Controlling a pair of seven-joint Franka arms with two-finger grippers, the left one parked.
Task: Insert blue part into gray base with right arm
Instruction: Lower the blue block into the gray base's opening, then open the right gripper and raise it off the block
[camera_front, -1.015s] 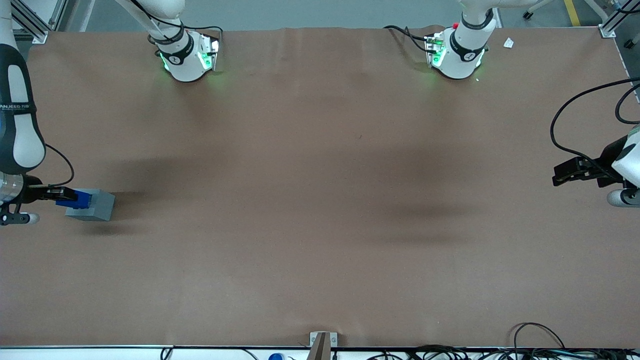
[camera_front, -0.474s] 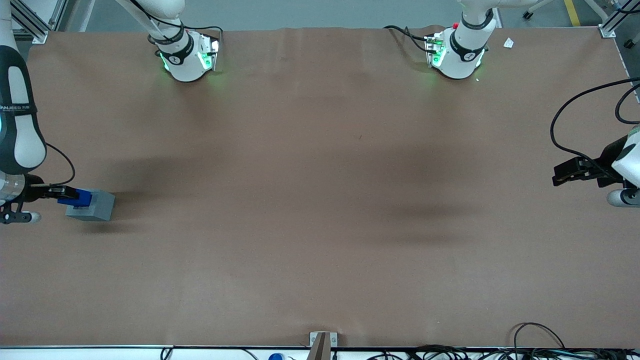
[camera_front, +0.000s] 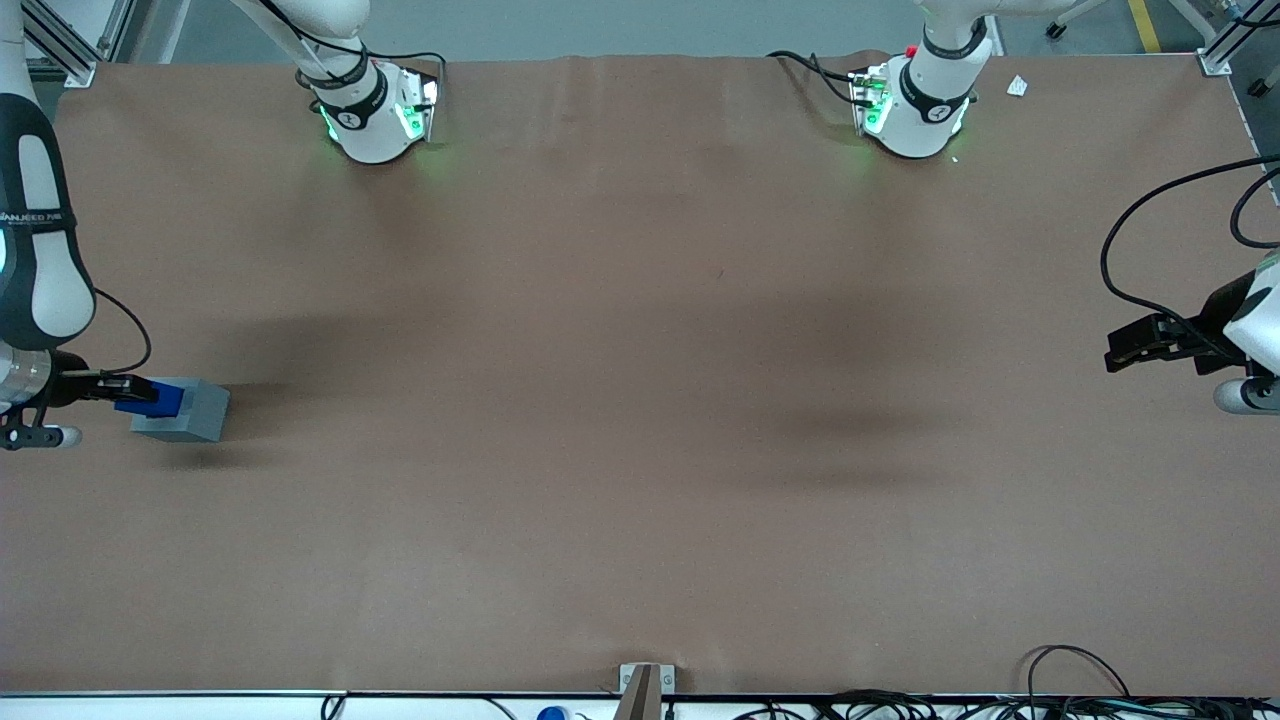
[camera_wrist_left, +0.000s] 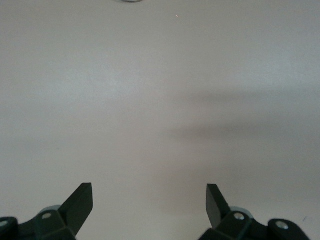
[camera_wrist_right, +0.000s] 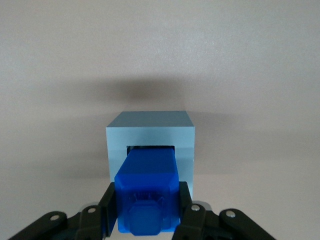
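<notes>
The gray base (camera_front: 190, 412) lies on the brown table at the working arm's end, its square recess facing up toward my gripper. My gripper (camera_front: 125, 391) is shut on the blue part (camera_front: 158, 398), held upright at the recess. In the right wrist view the blue part (camera_wrist_right: 147, 182) sits between the black fingers (camera_wrist_right: 107, 207), its leading end reaching into the recess of the gray base (camera_wrist_right: 150, 132). The part's stud faces the wrist camera. How deep the part goes in is hidden.
Two arm pedestals with green lights (camera_front: 375, 110) (camera_front: 915, 105) stand along the table edge farthest from the front camera. Cables (camera_front: 1080, 680) lie at the nearest edge, toward the parked arm's end.
The gripper and blue part have shifted very slightly away from the working arm's table edge. The gray base has not moved.
</notes>
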